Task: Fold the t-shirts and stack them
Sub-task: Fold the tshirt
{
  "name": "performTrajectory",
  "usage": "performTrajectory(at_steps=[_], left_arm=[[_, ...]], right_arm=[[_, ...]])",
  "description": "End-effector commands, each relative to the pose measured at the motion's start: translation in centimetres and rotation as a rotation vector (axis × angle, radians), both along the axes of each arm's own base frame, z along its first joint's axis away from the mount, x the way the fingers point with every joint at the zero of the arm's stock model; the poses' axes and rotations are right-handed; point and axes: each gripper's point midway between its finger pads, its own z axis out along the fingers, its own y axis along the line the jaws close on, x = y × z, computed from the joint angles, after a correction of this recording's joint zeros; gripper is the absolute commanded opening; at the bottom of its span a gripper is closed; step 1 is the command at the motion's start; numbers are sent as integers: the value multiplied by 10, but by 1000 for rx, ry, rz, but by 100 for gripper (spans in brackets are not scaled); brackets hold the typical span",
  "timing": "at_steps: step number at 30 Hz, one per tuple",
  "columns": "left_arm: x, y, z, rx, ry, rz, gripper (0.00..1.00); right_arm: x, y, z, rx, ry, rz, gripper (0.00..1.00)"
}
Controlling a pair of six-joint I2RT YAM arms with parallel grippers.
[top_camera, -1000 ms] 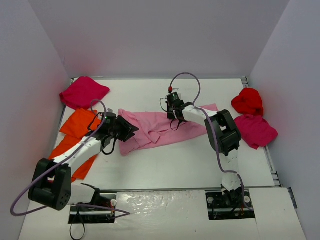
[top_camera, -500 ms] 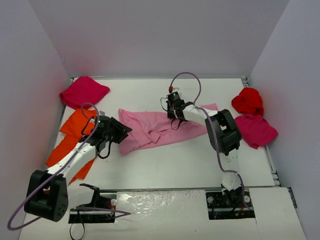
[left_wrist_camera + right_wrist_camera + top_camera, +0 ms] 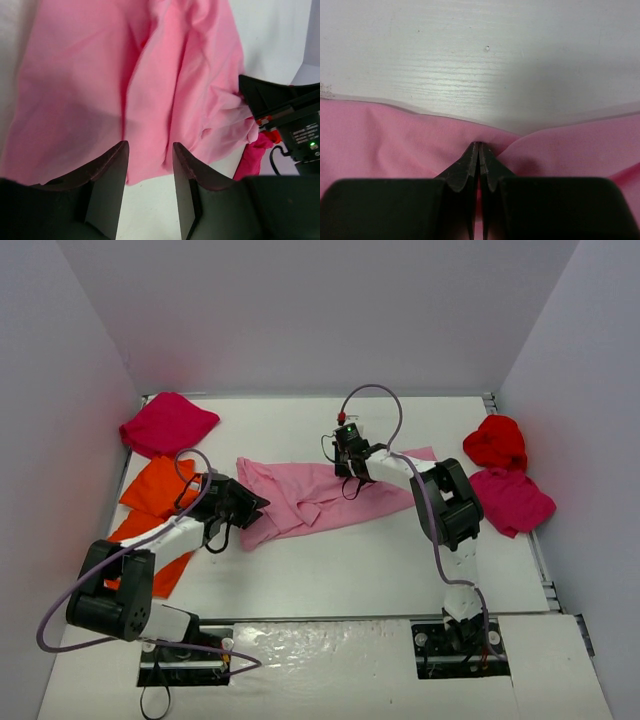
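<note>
**A:** What is found along the left side of the white painted table (image 3: 330,575)?

**B:** A crumpled magenta-crimson cloth t-shirt (image 3: 168,424) is seen at ten o'clock, in the far corner. Two soft orange t-shirts (image 3: 157,486) are spread at about nine and eight o'clock, one partly over the other. The nearer one is partly covered by the left arm.

**A:** And the left gripper (image 3: 256,503)?

**B:** It is held at the nine o'clock end of the light pink cloth t-shirt (image 3: 300,502), which is laid out rumpled across the middle of the table. In the left wrist view its fingers (image 3: 107,175) are set moderately apart. Only pink cloth and bare table are seen through the gap, and nothing is gripped.

**A:** How is the pink one arranged?

**B:** It is stretched from nine o'clock towards two o'clock, with folds and creases gathered along its middle.

**A:** What about the right gripper (image 3: 345,470)?

**B:** It is placed on the far edge of the light pink t-shirt, at about twelve o'clock of the garment. In the right wrist view the fingertips (image 3: 472,157) are pressed together. The hem is drawn into a pucker at their tips, so the cloth is pinched there.

**A:** And further right?

**B:** A bunched bright red t-shirt (image 3: 496,442) is seen at two o'clock by the right wall. A second magenta-crimson t-shirt (image 3: 512,502) is laid just beside it at three o'clock. Both are well apart from the grippers.
</note>
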Motion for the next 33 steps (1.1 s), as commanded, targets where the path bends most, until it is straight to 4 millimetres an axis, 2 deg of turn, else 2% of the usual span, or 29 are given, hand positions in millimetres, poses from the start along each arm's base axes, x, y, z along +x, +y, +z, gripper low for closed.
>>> performTrajectory(at_steps=[1,5,11,15,20,27,33], left_arm=[[42,-10,38,-26,-138,-34,37],[47,-10,24,-26,-86,-53,37],[40,-5,31,-34,-100,-39,37],[28,17,42,32,-99,-6,37],[26,33,30,75,-67,16,37],[34,23,6,25,-19,-19,36],[39,22,4,31,-24,-25,36]], right_arm=[[-48,-38,-67,-135,224,1,0],[-47,-40,-67,-140,224,-2,0],[-47,-39,-72,-128,238,-1,0],[-48,-37,-77,-119,249,4,0],[-48,-35,-78,-105,254,7,0],[-50,-38,-76,-114,251,3,0],[-49,-40,-76,-117,250,-1,0]])
